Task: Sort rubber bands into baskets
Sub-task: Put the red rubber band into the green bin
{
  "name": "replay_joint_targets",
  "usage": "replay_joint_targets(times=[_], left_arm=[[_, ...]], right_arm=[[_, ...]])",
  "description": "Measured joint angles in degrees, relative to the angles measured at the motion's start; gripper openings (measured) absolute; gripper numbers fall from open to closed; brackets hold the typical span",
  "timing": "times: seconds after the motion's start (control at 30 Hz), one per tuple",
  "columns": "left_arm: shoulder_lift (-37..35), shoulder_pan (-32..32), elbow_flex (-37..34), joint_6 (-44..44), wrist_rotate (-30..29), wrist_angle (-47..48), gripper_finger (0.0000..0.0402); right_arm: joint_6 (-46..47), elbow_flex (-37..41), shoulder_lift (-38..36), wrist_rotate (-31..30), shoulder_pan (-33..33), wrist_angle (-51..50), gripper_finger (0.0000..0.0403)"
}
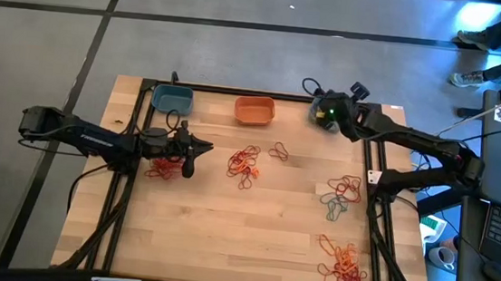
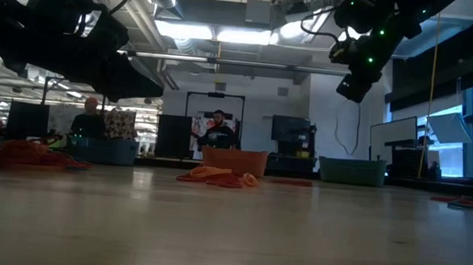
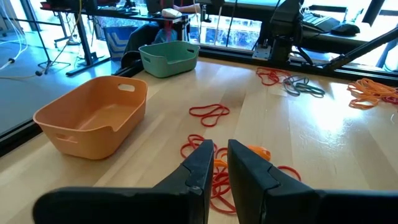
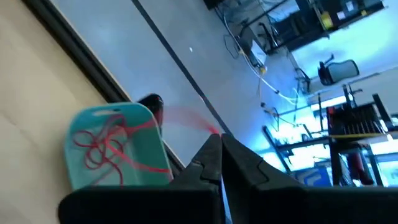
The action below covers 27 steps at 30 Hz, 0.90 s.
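Rubber bands lie in heaps on the table: red and orange (image 1: 244, 164) in the middle, red (image 1: 164, 168) at the left, red and grey-teal (image 1: 341, 194) at the right, orange (image 1: 341, 265) at the near right. A blue basket (image 1: 172, 99) and an orange basket (image 1: 255, 111) stand at the far edge. My right gripper (image 4: 219, 138) is shut and raised over a teal basket (image 4: 115, 146) holding red bands. My left gripper (image 3: 221, 152) hovers over the left of the table, a narrow empty gap between its fingers. My right gripper pinches a red rubber band (image 4: 208, 127) at its very fingertips. The band shows as a blurred streak running from the tips slantwise down toward the teal basket. The fingers slant down from above the table's far right; whether the band's other end lies in the basket I cannot tell.
The table's black frame rails (image 1: 377, 197) run along both sides. A loose red loop (image 1: 279, 150) lies right of the centre heap. In the low view the right gripper (image 2: 357, 78) hangs high above the teal basket (image 2: 352, 169). People sit in the room beyond.
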State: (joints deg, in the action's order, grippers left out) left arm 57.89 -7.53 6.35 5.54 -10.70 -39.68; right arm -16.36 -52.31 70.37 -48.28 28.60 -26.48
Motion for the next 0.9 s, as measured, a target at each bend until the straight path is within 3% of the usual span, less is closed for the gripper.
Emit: replay_joint_targets(times=[0.27, 0.63, 0.9], left_arm=[[0.01, -0.01, 0.00, -0.07, 0.00, 0.00, 0.0045], [0.00, -0.01, 0.00, -0.11, 0.00, -0.01, 0.0045], [0.02, 0.00, 0.00, -0.09, 0.00, 0.00, 0.0045]], right_arm=[[3.10, 0.39, 0.02, 12.63, 6.22, 0.05, 0.0010], [8.90, 4.34, 0.02, 15.44, 13.54, 0.04, 0.0010], [11.79, 6.79, 0.06, 29.41, 17.33, -0.02, 0.0017]])
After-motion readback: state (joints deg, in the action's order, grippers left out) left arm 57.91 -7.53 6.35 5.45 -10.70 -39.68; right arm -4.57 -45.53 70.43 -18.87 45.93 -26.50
